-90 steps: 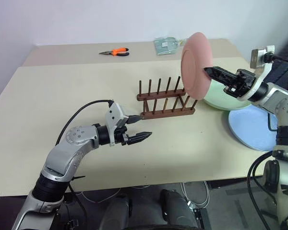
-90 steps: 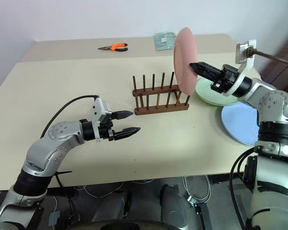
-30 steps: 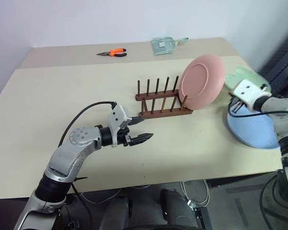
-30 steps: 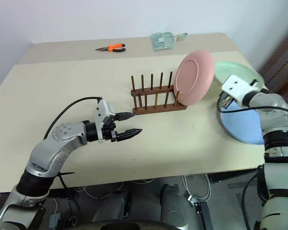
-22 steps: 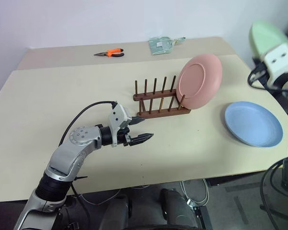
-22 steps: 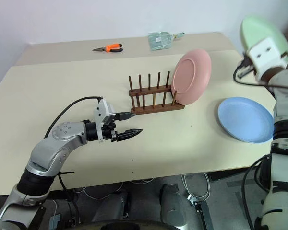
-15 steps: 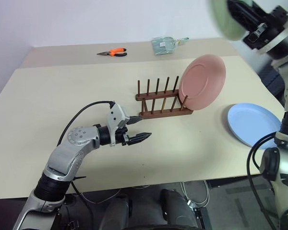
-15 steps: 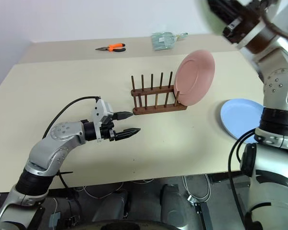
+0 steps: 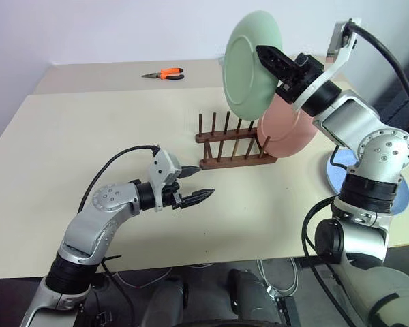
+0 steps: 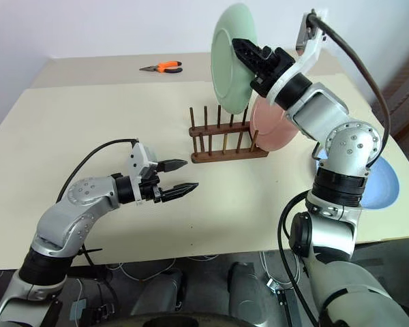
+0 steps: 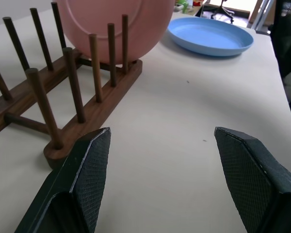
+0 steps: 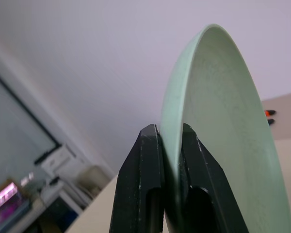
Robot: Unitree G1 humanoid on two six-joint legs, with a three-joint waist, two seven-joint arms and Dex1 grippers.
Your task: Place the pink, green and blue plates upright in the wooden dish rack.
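The right gripper (image 9: 267,56) has swung in over the table, and it now holds the smooth round green plate (image 9: 249,65) on edge above the wooden dish rack (image 9: 233,145), pinched tight on the rim. The pink plate (image 9: 291,133) stands between the thin brown pegs at the rack's right end. The blue plate (image 11: 211,36) lies flat on the tan table (image 9: 88,136). The left gripper (image 9: 195,184) hangs wide open, holding nothing, near the rack.

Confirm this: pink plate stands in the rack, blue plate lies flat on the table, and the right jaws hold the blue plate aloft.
Wrong plate: the right gripper holds the green plate aloft, as the left eye view shows. The pink plate stands in the rack; the blue plate lies flat.
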